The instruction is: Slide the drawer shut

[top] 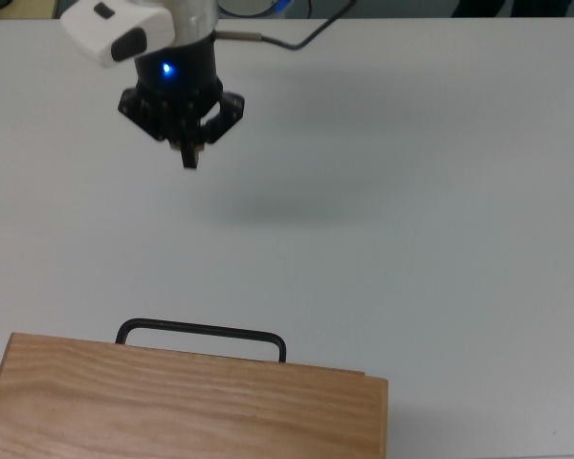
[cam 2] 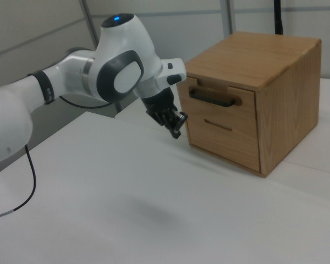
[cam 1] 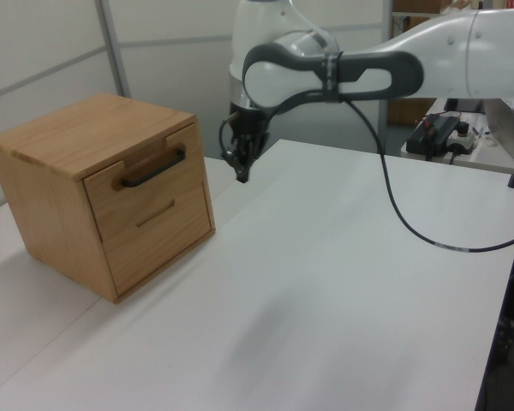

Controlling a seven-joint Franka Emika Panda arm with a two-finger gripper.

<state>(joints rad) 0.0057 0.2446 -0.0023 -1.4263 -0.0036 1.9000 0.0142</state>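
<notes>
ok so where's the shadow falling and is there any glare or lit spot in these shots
Top view: a soft grey shadow lies on the table below the pincer, whose body shows a blue light. Left view: faint shadow beside the cabinet. Right view: blue light on the arm, no strong glare.

White tabletop (cam 1: 325, 282), pale panelled wall (cam 1: 51, 43) behind, perhaps a cluttered bench (cam 1: 445, 137) beyond.

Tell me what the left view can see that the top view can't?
Only the left view shows the cabinet's front: the drawer pushed in flush, a lower drawer below it, plus the robot's long white arm and the wall behind. Only the top view shows the blue light on the hand. Both show the cabinet's wooden top, the black handle, the white table, and the hand shut, away from the handle.
</notes>
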